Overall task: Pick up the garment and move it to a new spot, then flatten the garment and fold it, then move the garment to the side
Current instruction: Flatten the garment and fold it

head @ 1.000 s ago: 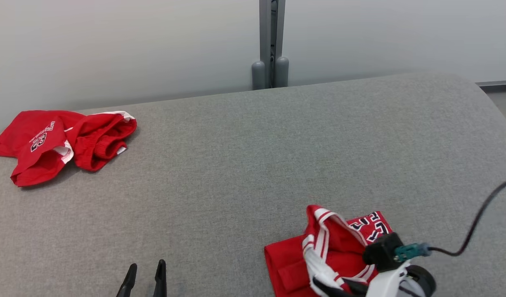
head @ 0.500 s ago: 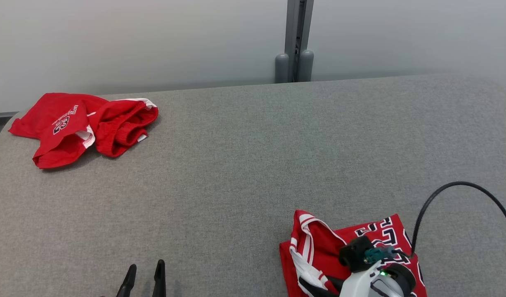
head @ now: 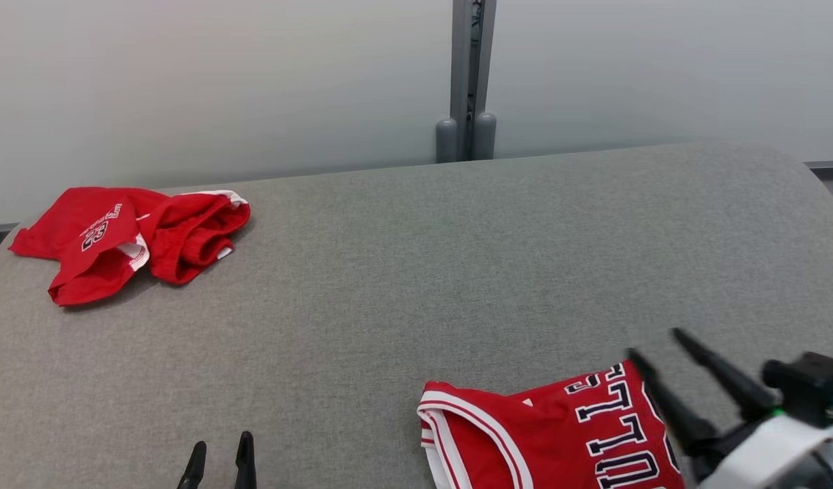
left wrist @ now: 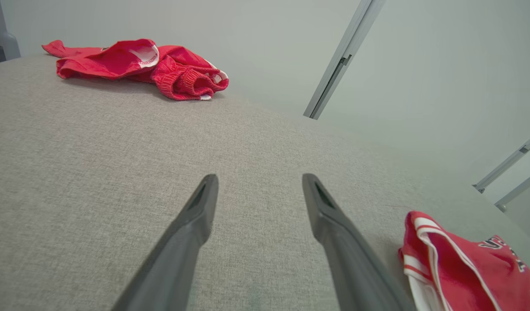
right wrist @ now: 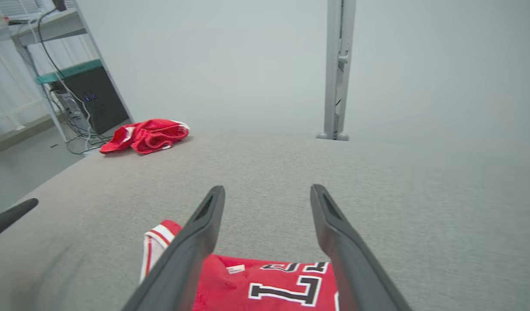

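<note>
Jersey [head: 545, 435] first: where is it?

Lower right of the head view, lying on the grey padded top [head: 389, 285]. It is red with white-and-red trim and dark letters outlined in white. Its lower part runs off the bottom edge of the frame.

And the right gripper [head: 654, 343]?

At the right edge of that view, low down, fingers pointing up and to the left over the jersey's right end. They stand well apart with nothing between them. In the right wrist view the lettering shows in the gap beneath them. Whether a finger touches the cloth I cannot tell.

The left gripper [head: 222, 441]?

Bottom left of the head view, just the two tips, spread apart and empty, over the grey padded top. In the left wrist view the jersey's striped edge sits at the lower right, clear of the fingers.

Anything else up there?

A second red garment [head: 131, 238], crumpled, at the upper left of the head view, well apart from the jersey. Behind the top is a pale wall [head: 185, 81] with a grey post [head: 465, 81] at the upper middle.
</note>
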{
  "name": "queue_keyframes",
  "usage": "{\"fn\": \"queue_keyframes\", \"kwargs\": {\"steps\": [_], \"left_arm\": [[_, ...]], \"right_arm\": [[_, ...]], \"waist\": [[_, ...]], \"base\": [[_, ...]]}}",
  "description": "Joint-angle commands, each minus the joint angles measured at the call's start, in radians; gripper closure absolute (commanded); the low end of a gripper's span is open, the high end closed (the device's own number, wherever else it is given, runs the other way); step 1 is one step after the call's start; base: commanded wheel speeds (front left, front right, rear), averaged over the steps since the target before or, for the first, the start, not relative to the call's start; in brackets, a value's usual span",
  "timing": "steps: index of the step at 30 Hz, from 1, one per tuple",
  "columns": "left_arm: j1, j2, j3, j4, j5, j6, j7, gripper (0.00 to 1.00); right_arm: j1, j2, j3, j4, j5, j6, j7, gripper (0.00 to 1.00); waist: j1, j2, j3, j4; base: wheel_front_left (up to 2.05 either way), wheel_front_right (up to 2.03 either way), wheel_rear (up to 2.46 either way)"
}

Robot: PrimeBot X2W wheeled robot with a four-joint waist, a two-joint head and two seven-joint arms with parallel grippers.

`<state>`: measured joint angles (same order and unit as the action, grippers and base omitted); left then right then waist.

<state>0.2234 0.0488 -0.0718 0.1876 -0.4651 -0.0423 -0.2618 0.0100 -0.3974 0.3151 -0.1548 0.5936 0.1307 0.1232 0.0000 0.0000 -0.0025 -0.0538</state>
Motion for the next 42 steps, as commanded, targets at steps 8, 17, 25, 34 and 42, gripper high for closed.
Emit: {"fn": "queue_keyframes", "kwargs": {"steps": [8,17,25,34,42], "left_arm": [[-0.002,0.004,-0.024,-0.012,-0.008,0.010,-0.004,0.00],[-0.016,0.004,-0.027,-0.002,0.016,0.000,-0.004,0.00],[-0.048,0.004,-0.039,0.011,0.032,-0.010,-0.004,0.00],[-0.074,0.004,-0.033,0.028,0.039,-0.020,-0.004,0.00],[-0.058,0.004,-0.042,0.024,0.016,-0.008,-0.004,0.00]], "right_arm": [[0.127,0.038,-0.144,0.118,-0.237,0.000,-0.131,1.00],[0.074,0.149,-0.007,0.361,-0.276,0.000,-0.207,1.00],[-0.090,0.237,0.079,0.618,-0.292,0.000,-0.203,1.00],[-0.252,0.319,0.152,0.835,-0.322,0.000,-0.194,1.00],[-0.293,0.344,0.292,0.863,-0.324,0.000,-0.224,1.00]], "waist": [[0.0000,0.0000,-0.013,-0.006],[0.0000,0.0000,0.008,0.010],[0.0000,0.0000,0.045,0.044],[0.0000,0.0000,0.068,0.081],[0.0000,0.0000,0.063,0.105]], "base": [[0.00,0.00,0.00],[0.00,0.00,0.00],[0.00,0.00,0.00],[0.00,0.00,0.00],[0.00,0.00,0.00]]}}
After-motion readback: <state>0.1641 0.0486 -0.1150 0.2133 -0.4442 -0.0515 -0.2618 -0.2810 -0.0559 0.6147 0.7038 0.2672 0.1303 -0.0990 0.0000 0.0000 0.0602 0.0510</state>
